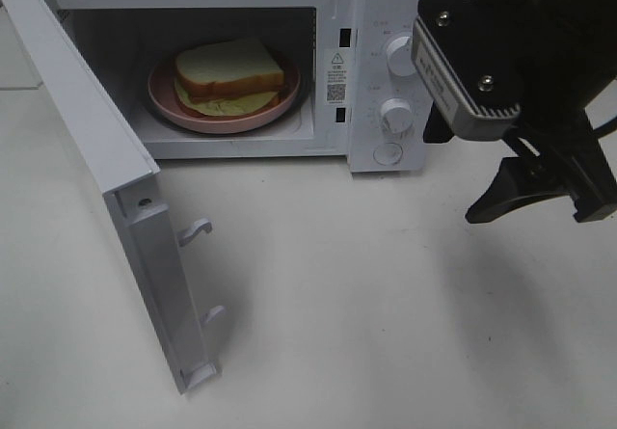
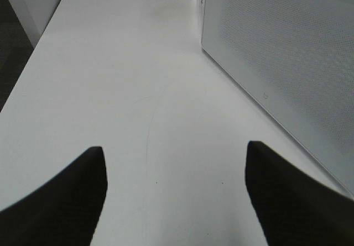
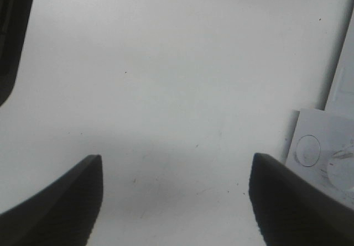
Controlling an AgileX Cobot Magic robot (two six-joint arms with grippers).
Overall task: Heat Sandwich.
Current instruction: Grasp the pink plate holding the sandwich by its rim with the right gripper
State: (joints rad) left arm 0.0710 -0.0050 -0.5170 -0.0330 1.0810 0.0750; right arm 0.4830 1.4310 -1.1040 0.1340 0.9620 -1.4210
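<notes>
**Sandwich loaded, door open: closing risks**

Left gripper (image 2: 174, 163): jaws spread wide, empty, over bare table beside the door (image 1: 125, 207). The door stands wide open at frame left; a glancing push could shove the microwave (image 1: 371, 82) instead of latching it. Sandwich (image 1: 229, 74) sits on the pink plate (image 1: 164, 96) inside the cavity, upper centre. Right gripper (image 1: 545, 198), right edge: wide open, empty, near the dials (image 1: 396, 116); it could knock a setting.
</notes>
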